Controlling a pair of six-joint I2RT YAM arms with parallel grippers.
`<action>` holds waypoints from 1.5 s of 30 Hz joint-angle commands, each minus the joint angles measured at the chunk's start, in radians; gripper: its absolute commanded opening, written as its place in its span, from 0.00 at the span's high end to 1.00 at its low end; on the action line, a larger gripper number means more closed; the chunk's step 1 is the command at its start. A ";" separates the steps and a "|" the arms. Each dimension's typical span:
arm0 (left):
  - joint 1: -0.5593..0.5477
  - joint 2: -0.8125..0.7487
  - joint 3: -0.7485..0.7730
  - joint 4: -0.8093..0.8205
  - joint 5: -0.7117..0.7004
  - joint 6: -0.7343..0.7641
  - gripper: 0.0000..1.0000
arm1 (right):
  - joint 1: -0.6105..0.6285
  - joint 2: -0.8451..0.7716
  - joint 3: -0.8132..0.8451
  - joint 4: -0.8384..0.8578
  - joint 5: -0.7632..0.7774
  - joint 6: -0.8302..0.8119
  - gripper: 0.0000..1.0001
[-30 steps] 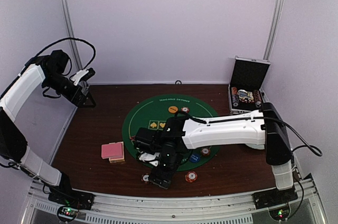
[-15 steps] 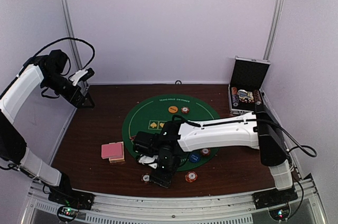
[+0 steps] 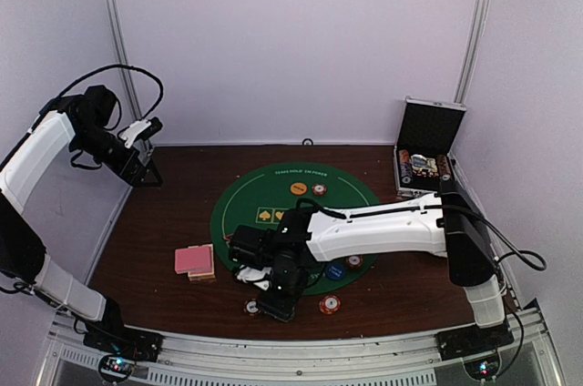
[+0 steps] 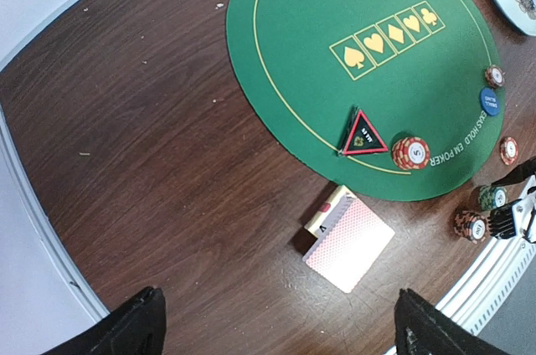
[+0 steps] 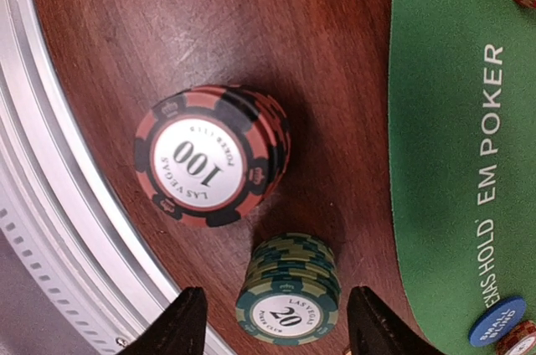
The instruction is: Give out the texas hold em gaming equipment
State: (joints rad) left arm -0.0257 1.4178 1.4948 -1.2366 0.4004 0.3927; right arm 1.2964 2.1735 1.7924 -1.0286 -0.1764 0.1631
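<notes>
Right wrist view: the right claw (image 5: 278,313) stands open astride a green chip stack (image 5: 289,288) on the bench (image 5: 276,12).

Its fingers flank the stack marked 20 with a small gap on each side, gripping nothing. A red-and-black stack (image 5: 205,158) marked 100 sits just beside it, and both are off the edge of the green mat (image 5: 444,162), near the metal rail (image 5: 50,204). The pink-backed cards (image 4: 350,238) lie on bare wood beside the mat. A blue disc (image 4: 490,101) and a red chip stack (image 4: 410,152) rest on the mat. The left claw (image 4: 279,296) hangs wide open and empty above the bench's far-left corner.

An open black-and-silver case (image 3: 428,154) stands at the brown table's (image 3: 164,222) far-right corner.
</notes>
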 commanded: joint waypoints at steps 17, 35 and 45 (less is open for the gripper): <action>0.007 -0.018 0.033 -0.008 0.004 0.018 0.02 | 0.006 0.006 -0.026 -0.005 0.028 0.010 0.57; 0.007 -0.022 0.031 -0.008 0.000 0.018 0.02 | 0.008 -0.023 -0.019 -0.026 0.074 0.006 0.42; 0.007 -0.024 0.031 -0.009 0.003 0.020 0.03 | 0.022 -0.020 -0.026 -0.022 0.083 0.005 0.49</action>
State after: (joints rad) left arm -0.0257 1.4178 1.5002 -1.2407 0.4004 0.3950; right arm 1.3083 2.1784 1.7752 -1.0443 -0.1181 0.1635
